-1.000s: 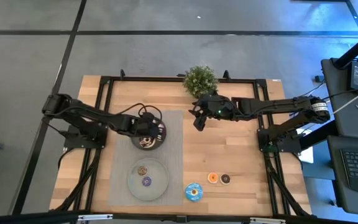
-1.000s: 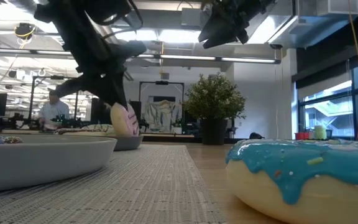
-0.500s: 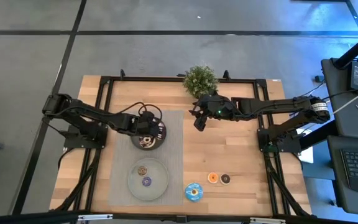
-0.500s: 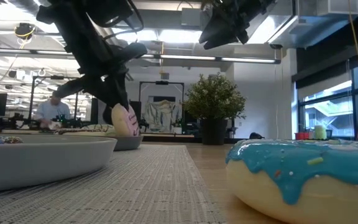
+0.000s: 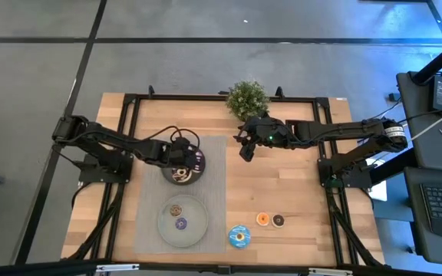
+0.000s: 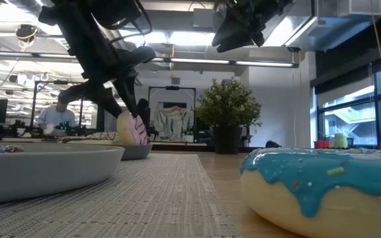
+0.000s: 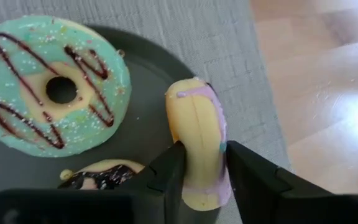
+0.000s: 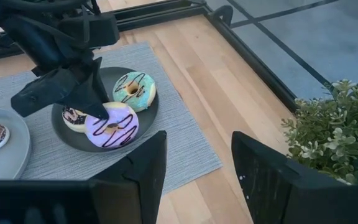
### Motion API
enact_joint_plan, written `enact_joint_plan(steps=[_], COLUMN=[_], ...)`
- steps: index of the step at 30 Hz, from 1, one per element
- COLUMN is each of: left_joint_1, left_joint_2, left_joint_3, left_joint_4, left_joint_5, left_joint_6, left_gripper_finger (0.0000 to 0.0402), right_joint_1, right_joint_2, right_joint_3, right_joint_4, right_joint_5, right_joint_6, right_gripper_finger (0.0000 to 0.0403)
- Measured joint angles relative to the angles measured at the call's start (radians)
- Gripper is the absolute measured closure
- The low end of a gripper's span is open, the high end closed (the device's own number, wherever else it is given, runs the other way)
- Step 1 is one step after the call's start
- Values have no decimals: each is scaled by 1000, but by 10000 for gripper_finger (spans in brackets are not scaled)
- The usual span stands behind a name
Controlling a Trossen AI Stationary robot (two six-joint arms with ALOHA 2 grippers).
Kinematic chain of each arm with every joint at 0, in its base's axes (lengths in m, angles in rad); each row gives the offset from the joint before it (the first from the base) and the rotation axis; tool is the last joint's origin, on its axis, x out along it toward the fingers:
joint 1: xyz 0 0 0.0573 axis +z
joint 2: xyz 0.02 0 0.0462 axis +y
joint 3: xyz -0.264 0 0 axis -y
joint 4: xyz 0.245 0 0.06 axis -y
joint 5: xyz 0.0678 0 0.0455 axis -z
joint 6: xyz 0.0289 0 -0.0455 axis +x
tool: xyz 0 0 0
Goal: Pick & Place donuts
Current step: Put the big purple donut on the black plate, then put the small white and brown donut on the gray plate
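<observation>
Releasing looks underway at the left gripper (image 7: 201, 167): in the low view its fingers stood against the pink-striped glazed ring donut (image 7: 199, 148) half a second ago and now sit slightly higher and spread. The left wrist view shows the fingers either side of that donut, about touching it; grip or mere contact is unclear. The donut sits on the dark grey round plate (image 5: 199, 170), left of centre in the high view, beside the green chocolate-drizzled donut (image 7: 58, 93) and chocolate-white donut (image 7: 98, 174). Judgement: this placement is nearly complete. Right gripper (image 5: 245, 149) hovers open, upper middle. The blue donut (image 5: 239, 236), orange mini donut (image 5: 262, 219) and dark brown mini donut (image 5: 278, 221) wait on bare wood, lower right.
</observation>
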Motion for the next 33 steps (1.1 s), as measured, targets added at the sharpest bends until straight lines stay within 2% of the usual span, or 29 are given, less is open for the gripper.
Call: enact_joint_plan(steps=[6,11,20,27,33], left_joint_1=[28,55,105,117,117], left_joint_2=[-1,-8,-54,-109,-200], left_joint_3=[0,1,2,2,1], left_joint_4=[-23,-31,-135,-217,-264], left_joint_5=[66,110,209,215,181], left_joint_6=[12,53,100,124,141], left_gripper_finger=[247,229,230,229,232], right_joint_1=[0,0,0,-4,-15], right_joint_2=[0,0,0,0,0], right_joint_3=[0,0,-1,-1,-1], right_joint_4=[0,-7,-21,-94,-179], right_joint_5=[0,0,0,-1,-65], right_joint_6=[0,0,0,60,136], right_gripper_finger=[221,221,221,221,221])
